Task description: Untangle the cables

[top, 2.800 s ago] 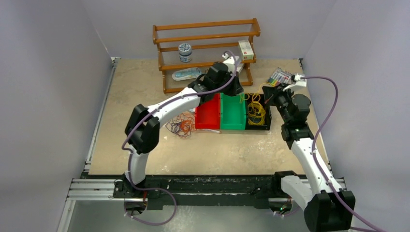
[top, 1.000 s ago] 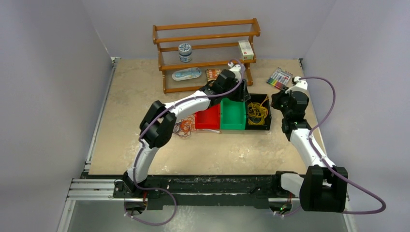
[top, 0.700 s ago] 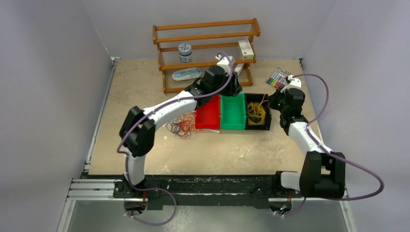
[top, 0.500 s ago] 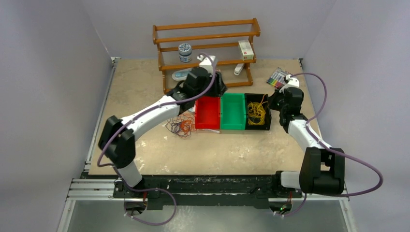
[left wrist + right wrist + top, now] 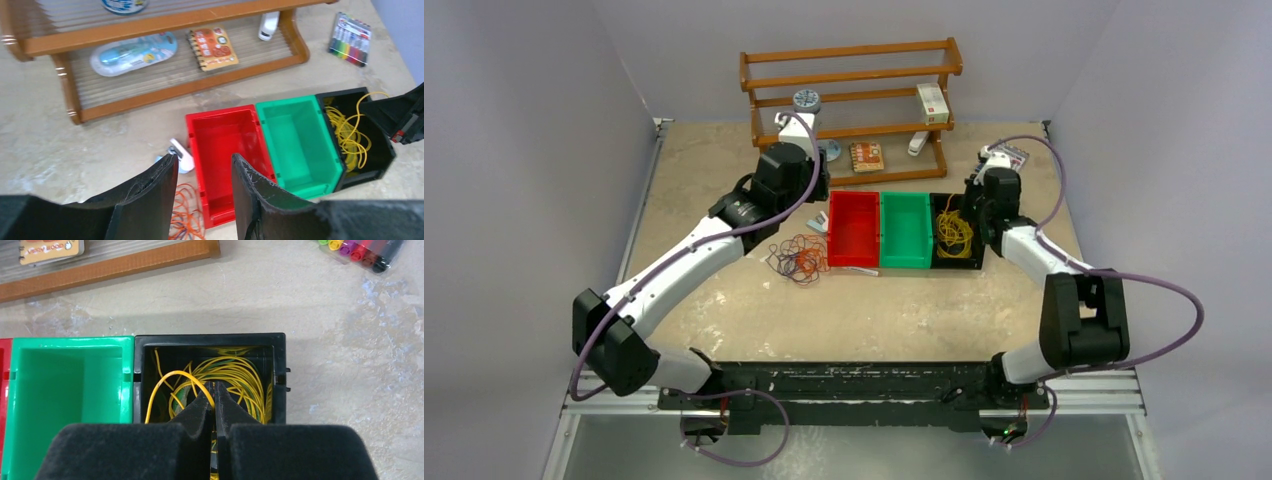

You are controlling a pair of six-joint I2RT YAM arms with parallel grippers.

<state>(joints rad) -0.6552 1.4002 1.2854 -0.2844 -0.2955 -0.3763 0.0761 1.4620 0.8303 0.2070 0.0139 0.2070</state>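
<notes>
A tangle of orange-red and dark cables (image 5: 798,258) lies on the table left of the red bin (image 5: 854,232); its orange strands (image 5: 184,220) show low in the left wrist view. My left gripper (image 5: 802,190) (image 5: 204,159) hovers open above the red bin's left edge, with nothing between its fingers. Yellow cables (image 5: 953,232) (image 5: 240,377) are coiled in the black bin (image 5: 972,258) (image 5: 210,339). My right gripper (image 5: 970,207) (image 5: 215,385) hangs over that bin, shut on a yellow cable loop (image 5: 172,375) that runs in between its fingertips.
A green bin (image 5: 906,230) (image 5: 300,145) sits between the red and black ones. Behind them stands a wooden rack (image 5: 854,100) holding a tin, a box, a notebook and a stapler. A marker pack (image 5: 350,39) lies at the back right, a small white object (image 5: 181,156) beside the red bin.
My left arm swung left and back from over the green bin to the red bin's left side. The right gripper came down over the black bin.
</notes>
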